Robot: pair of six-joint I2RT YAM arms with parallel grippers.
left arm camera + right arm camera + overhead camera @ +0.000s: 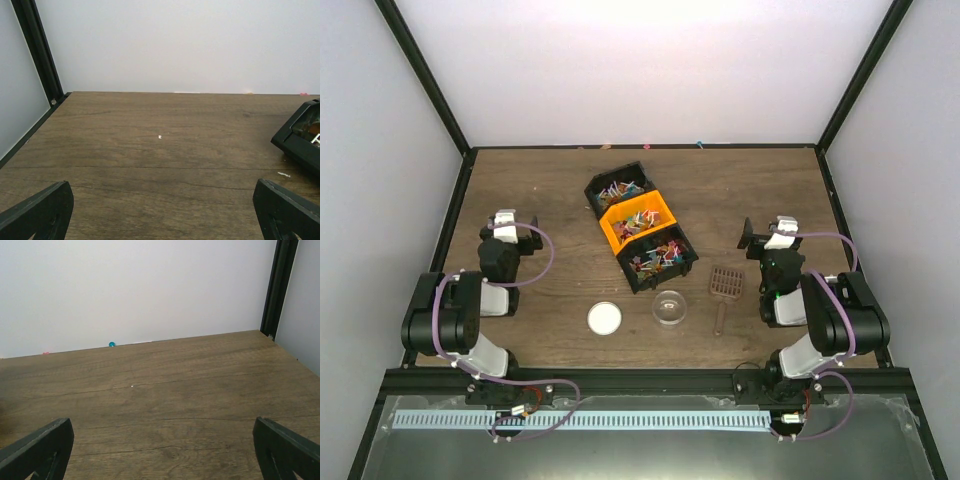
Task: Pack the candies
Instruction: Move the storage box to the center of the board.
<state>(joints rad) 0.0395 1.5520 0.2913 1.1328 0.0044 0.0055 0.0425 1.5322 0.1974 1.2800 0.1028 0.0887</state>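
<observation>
The candies (638, 222) fill three bins (615, 173) mid-table, between the left gripper (516, 228) and right gripper (770, 232), both gaping and empty. Only the left wrist view catches a bin corner.

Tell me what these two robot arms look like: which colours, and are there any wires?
The left arm and the right arm are both built of chunky black blocks joined by white segments, on black bases. A thin purple cable loops along each one. Each arm ends in a two-finger claw: the left claw and the right claw have dark, wedge-shaped fingers.
</observation>
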